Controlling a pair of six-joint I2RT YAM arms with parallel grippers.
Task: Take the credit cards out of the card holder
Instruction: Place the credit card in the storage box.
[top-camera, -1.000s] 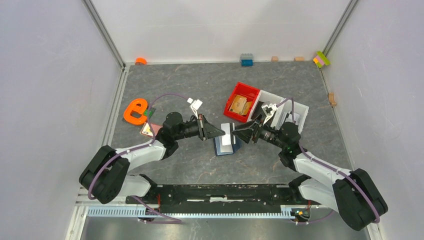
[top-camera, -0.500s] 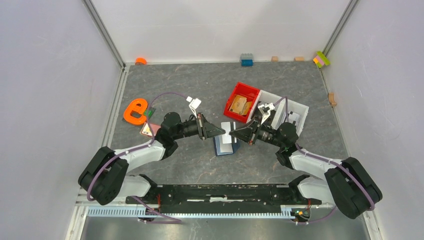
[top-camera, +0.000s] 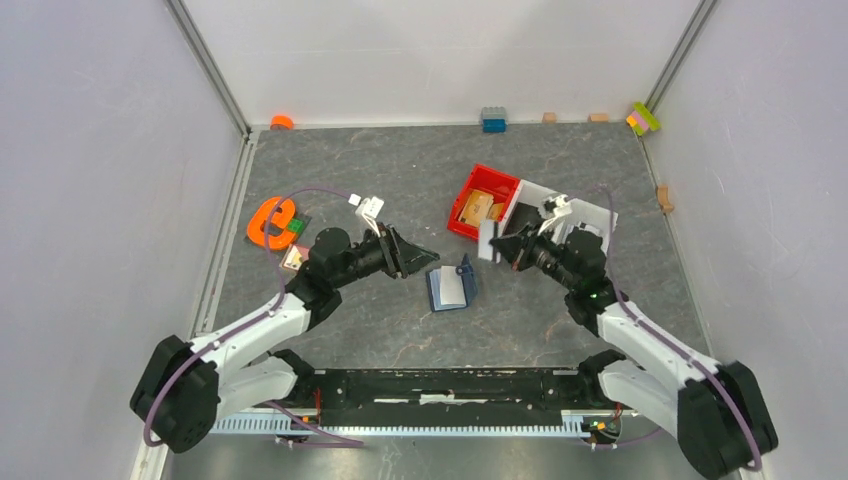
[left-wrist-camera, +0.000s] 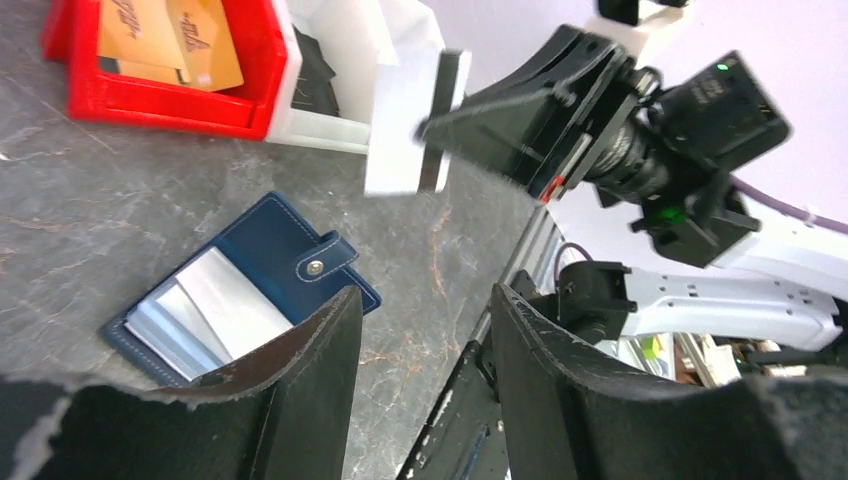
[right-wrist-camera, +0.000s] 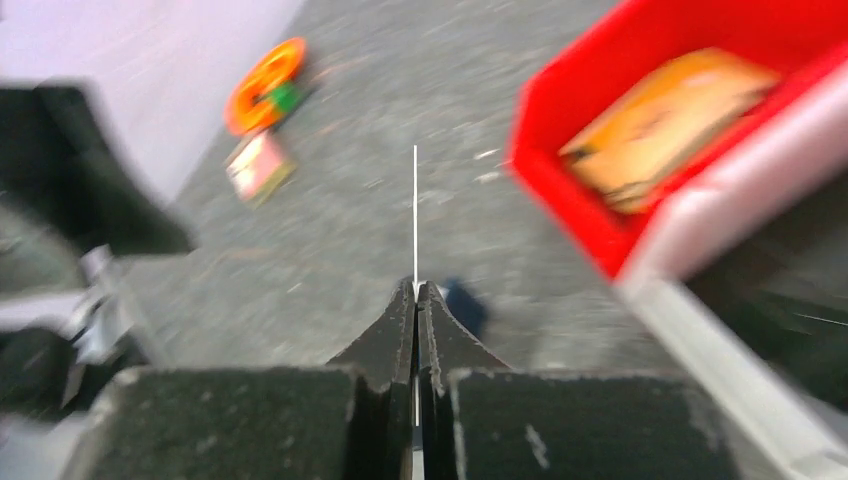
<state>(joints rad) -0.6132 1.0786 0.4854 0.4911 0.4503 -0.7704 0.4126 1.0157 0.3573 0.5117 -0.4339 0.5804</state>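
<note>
Since a second ago the right gripper has taken a thin pale rectangular card from the left gripper above the small navy-blue folding card holder and drawn back toward the red plastic tray. Its fingers are pressed together on one edge of that card, which sticks out beyond the fingertips in the air, just beside the tray's near corner. The left gripper has pulled away to the left. Its fingers are spread wide with nothing between them, near the holder but apart from it. The holder lies open and flat on the grey marbled tabletop between the two grippers, with a white card showing in its lighter blue pocket. A pinkish flat card lies beside an orange ring-shaped toy.
</note>
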